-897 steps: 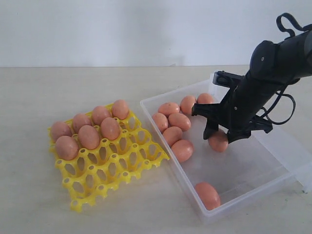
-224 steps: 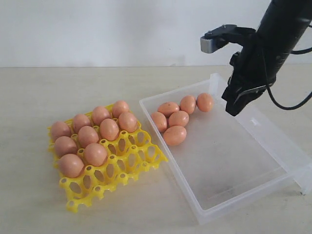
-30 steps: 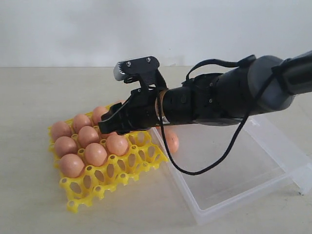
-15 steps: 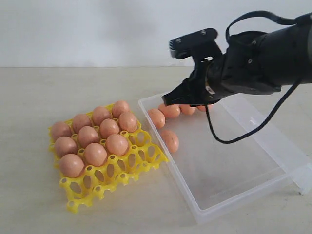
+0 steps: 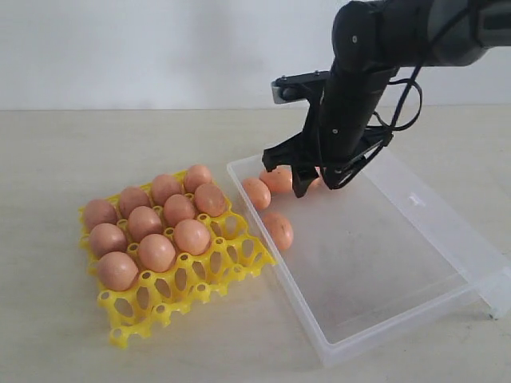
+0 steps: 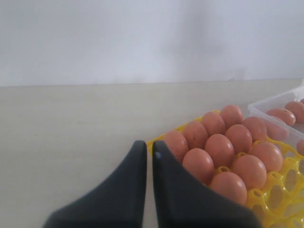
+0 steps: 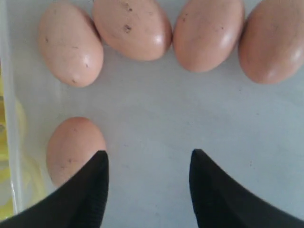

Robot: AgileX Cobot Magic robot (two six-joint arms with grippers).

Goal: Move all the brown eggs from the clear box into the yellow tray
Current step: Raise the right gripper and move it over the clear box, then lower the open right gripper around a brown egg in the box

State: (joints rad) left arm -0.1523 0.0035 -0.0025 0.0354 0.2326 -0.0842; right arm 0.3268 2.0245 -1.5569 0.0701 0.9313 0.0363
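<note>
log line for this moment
right gripper open, empty; over clear box; five brown eggs inside; yellow tray part filled; left gripper shut

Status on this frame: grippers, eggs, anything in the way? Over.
Right gripper open, empty, above box. Left gripper shut, by tray. Eggs: eleven in tray, five in box. Nothing blocking.

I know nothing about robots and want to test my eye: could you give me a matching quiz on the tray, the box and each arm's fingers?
1 yellow tray
2 clear box
3 left fingers
4 right fingers

a open, over the box
b five eggs
c shut, empty
d eleven eggs

Pairs: 1-d, 2-b, 3-c, 4-a
</note>
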